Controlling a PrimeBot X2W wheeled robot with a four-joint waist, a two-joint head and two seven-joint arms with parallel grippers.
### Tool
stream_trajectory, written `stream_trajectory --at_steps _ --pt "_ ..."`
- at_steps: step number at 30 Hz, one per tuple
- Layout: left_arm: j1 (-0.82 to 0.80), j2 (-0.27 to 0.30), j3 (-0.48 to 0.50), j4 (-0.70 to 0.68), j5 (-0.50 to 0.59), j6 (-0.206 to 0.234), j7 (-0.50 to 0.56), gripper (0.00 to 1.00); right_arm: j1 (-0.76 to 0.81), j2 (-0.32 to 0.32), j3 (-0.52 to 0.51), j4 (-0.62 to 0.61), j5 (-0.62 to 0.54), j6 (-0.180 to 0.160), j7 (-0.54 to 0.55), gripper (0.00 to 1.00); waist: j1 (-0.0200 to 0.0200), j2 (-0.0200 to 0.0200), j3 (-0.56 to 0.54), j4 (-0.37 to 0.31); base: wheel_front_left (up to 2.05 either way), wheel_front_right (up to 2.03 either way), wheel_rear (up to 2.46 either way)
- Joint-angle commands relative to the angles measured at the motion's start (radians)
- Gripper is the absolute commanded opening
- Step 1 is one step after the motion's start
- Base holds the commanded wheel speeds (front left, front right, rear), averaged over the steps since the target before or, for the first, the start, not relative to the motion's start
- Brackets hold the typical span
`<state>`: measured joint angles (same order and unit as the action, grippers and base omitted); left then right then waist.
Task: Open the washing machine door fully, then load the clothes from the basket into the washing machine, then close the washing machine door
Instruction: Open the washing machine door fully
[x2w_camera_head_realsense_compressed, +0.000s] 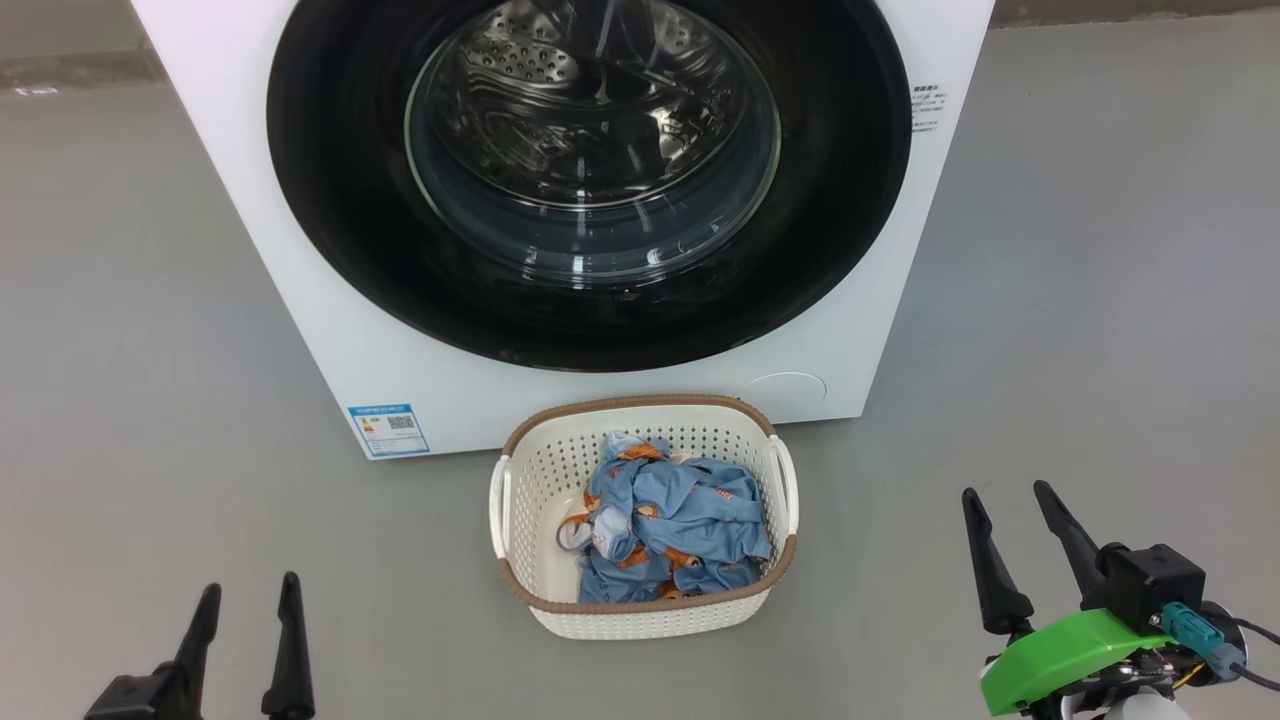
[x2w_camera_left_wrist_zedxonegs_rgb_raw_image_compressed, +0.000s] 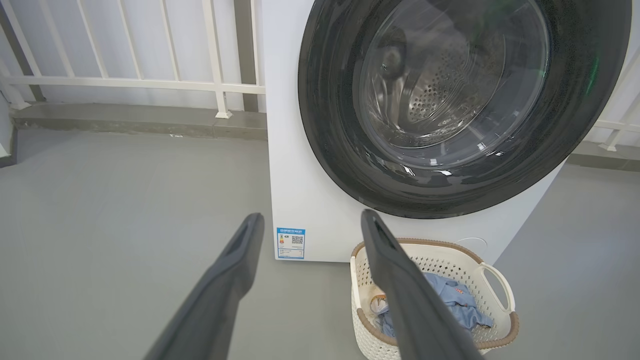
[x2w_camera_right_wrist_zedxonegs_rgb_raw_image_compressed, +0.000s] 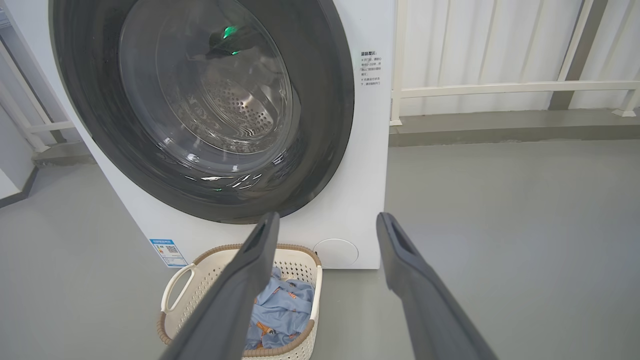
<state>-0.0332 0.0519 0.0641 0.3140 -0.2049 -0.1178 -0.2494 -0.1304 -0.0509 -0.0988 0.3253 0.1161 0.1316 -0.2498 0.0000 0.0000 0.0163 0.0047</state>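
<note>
The white washing machine (x2w_camera_head_realsense_compressed: 300, 300) stands ahead with its round black-rimmed door (x2w_camera_head_realsense_compressed: 330, 200) slightly ajar, the steel drum showing through the glass. On the floor before it sits the cream basket (x2w_camera_head_realsense_compressed: 520, 500) holding the light blue clothes (x2w_camera_head_realsense_compressed: 680, 520) with orange prints. My left gripper (x2w_camera_head_realsense_compressed: 250, 590) is open at the lower left, well short of the basket. My right gripper (x2w_camera_head_realsense_compressed: 1008, 490) is open at the lower right, also apart from it. In the left wrist view the door (x2w_camera_left_wrist_zedxonegs_rgb_raw_image_compressed: 340, 125) and basket (x2w_camera_left_wrist_zedxonegs_rgb_raw_image_compressed: 500, 280) lie beyond my open left gripper (x2w_camera_left_wrist_zedxonegs_rgb_raw_image_compressed: 310, 217). The right wrist view shows my open right gripper (x2w_camera_right_wrist_zedxonegs_rgb_raw_image_compressed: 327, 217) with the basket (x2w_camera_right_wrist_zedxonegs_rgb_raw_image_compressed: 175, 285) behind one finger.
Grey floor (x2w_camera_head_realsense_compressed: 1100, 300) spreads on both sides of the machine. A white railing (x2w_camera_left_wrist_zedxonegs_rgb_raw_image_compressed: 125, 82) on a low grey kerb runs behind it. A blue label (x2w_camera_head_realsense_compressed: 388, 428) marks the machine's lower left corner.
</note>
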Motion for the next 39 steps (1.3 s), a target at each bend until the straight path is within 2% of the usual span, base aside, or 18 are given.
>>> stream_trajectory --at_steps 1,13,31,39 --pt "-0.042 0.012 0.034 -0.028 0.011 0.001 -0.012 1.0 -0.047 0.0 0.023 -0.022 0.0 -0.001 -0.012 1.0 0.0 0.0 0.0 0.0 0.0 0.0 0.0" --pt "-0.047 0.01 0.046 -0.019 0.04 0.001 -0.012 1.0 -0.043 0.001 0.016 -0.03 0.004 -0.001 -0.012 1.0 0.0 0.0 0.005 -0.001 0.26 0.26 -0.53" --pt "-0.067 0.005 0.067 -0.033 0.033 -0.006 -0.012 1.0 -0.049 0.001 0.005 -0.043 0.02 -0.001 -0.012 1.0 0.0 0.0 0.025 0.008 1.08 1.08 -2.17" --pt "-0.07 0.004 0.061 -0.046 0.035 -0.01 -0.012 1.0 -0.052 0.001 0.0 -0.053 0.016 -0.001 -0.012 1.0 0.0 0.0 0.033 0.011 0.64 0.64 -1.27"
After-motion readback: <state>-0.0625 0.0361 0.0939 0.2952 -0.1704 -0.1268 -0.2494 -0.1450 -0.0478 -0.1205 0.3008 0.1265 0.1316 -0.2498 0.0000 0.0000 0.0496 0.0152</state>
